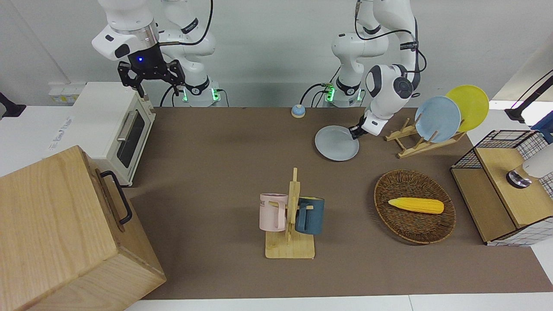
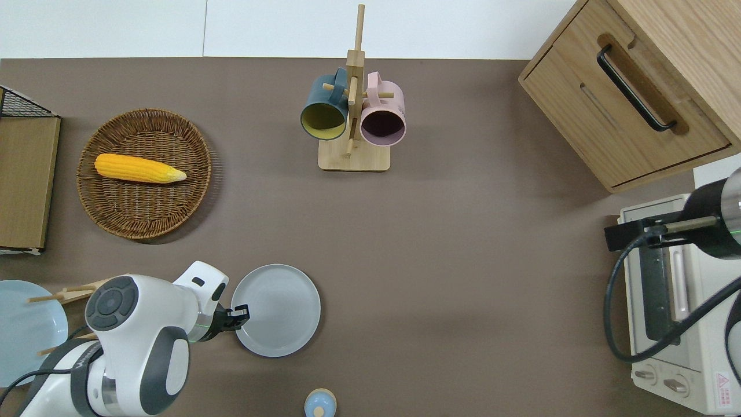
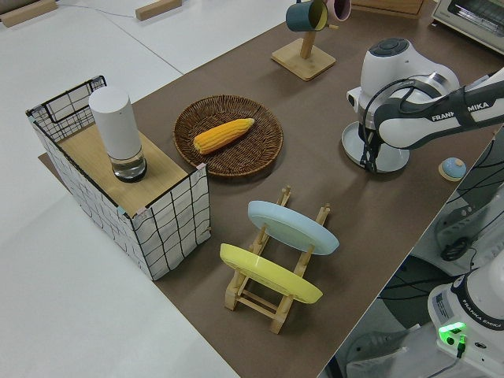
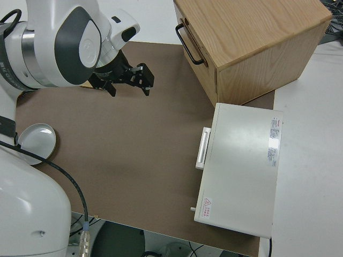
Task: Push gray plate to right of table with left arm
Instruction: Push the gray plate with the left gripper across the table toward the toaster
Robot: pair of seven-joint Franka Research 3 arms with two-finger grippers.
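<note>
The gray plate (image 1: 336,144) lies flat on the brown table (image 1: 216,172), close to the robots; it also shows in the overhead view (image 2: 281,310) and partly in the left side view (image 3: 391,160). My left gripper (image 1: 355,133) is down at table height, shut, with its tips against the plate's rim on the side toward the left arm's end of the table, as the overhead view (image 2: 242,315) shows. It holds the plate's rim. My right gripper (image 1: 158,90) is open, empty and parked.
A dish rack holds a light-blue plate (image 1: 437,119) and a yellow plate (image 1: 468,106) beside the left arm. A small blue bell (image 2: 319,403) sits nearer to the robots than the plate. A mug rack (image 2: 353,116), corn basket (image 2: 200,174), toaster oven (image 1: 116,125) and wooden cabinet (image 1: 65,233) stand around.
</note>
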